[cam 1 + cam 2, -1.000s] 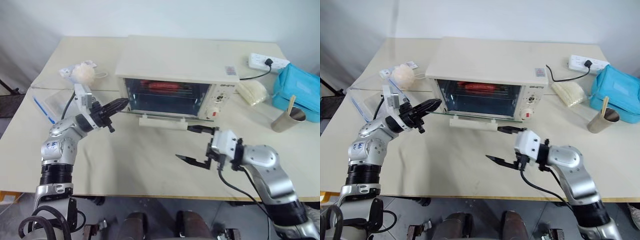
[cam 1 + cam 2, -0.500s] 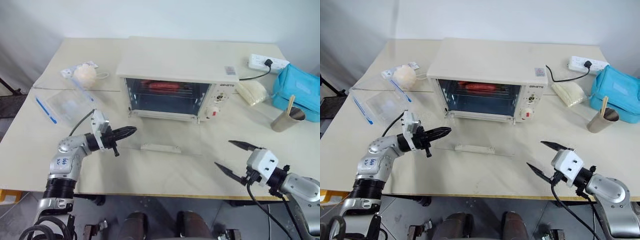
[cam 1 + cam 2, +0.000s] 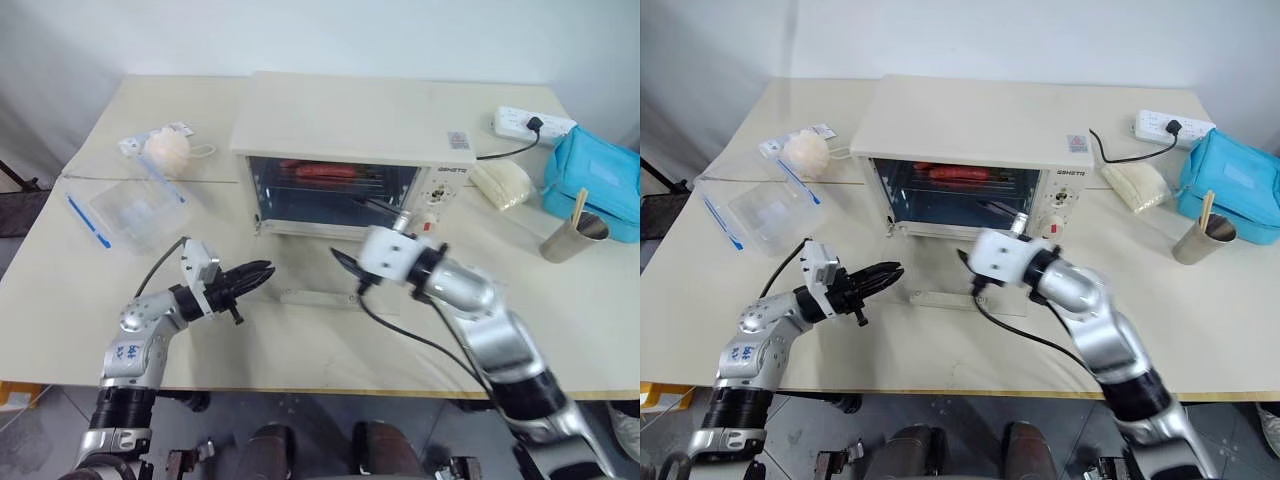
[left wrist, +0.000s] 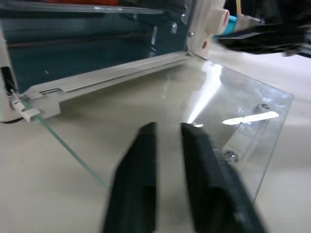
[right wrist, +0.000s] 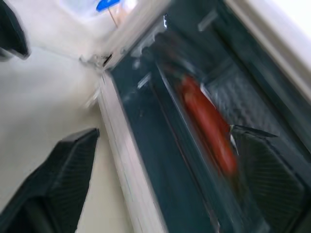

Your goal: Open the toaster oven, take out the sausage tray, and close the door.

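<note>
The shallow silver metal sausage tray [image 3: 330, 176], with red-orange sausages on its wire rack, sits on the upper level inside the large cream-white boxy toaster oven [image 3: 350, 135], just beyond and above the tips of the right gripper [image 3: 364, 232]. In the right wrist view a sausage [image 5: 210, 127] lies beyond that gripper's two ribbed black fingers [image 5: 63, 174], which stand wide apart at the mouth of the oven with nothing between them.

The glass door [image 3: 325, 288], frameless with a wide cream bar handle [image 3: 320, 297], lies folded down flat on the table in front of the oven, under the right gripper. The left gripper [image 3: 256, 274] hovers at the door's left edge, just left of the handle; its black fingers [image 4: 136, 179] are parted by a narrow gap and grip nothing, and the clear pane with its screws lies ahead of them.

On the pale matte tabletop [image 3: 300, 340], left of the left gripper and farther back, lies a clear plastic container with blue clips [image 3: 130, 208], and beyond it a round cream puff in a packet [image 3: 165, 148]. Right of the right gripper, past the oven's two knobs [image 3: 429, 215], sit a pale wrapped packet [image 3: 505, 183], a white power strip with a black plug [image 3: 533, 124], a soft blue fabric bag [image 3: 600, 185] and a metal cup holding a wooden stick [image 3: 568, 236].
</note>
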